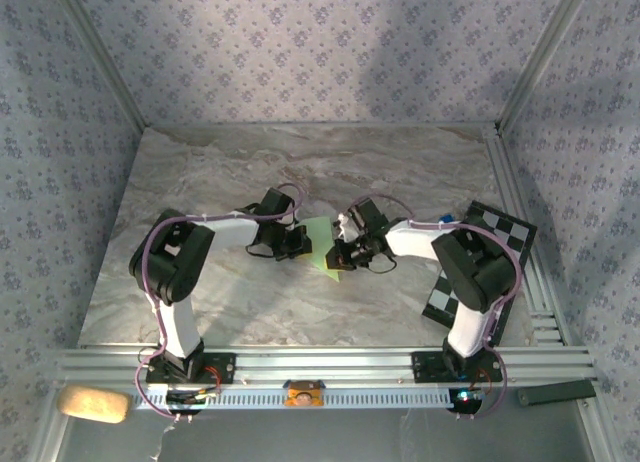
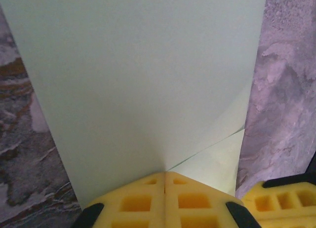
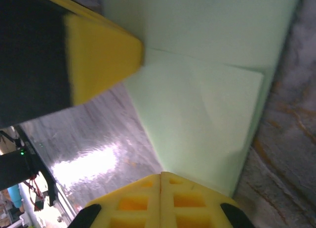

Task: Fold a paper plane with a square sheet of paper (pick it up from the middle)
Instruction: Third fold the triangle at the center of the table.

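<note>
The square sheet of paper [image 1: 321,243] is pale green and partly folded, lying on the marble table between the two grippers. In the left wrist view the sheet [image 2: 143,80] spreads out from the seam of my left gripper [image 2: 165,173], whose yellow jaws are shut on its edge; a folded flap [image 2: 217,159] lies at the lower right. My right gripper [image 3: 161,174] is shut on the opposite edge of the sheet [image 3: 207,104], with the left gripper's yellow finger [image 3: 101,55] touching the paper at the upper left. In the top view the left gripper [image 1: 301,244] and the right gripper [image 1: 338,254] face each other.
A black-and-white checkered board [image 1: 503,229] lies at the table's right side, partly under the right arm. A tan block [image 1: 92,403] and a dark bar [image 1: 555,392] sit below the front rail. Bare marble table [image 1: 300,167] stretches behind the grippers.
</note>
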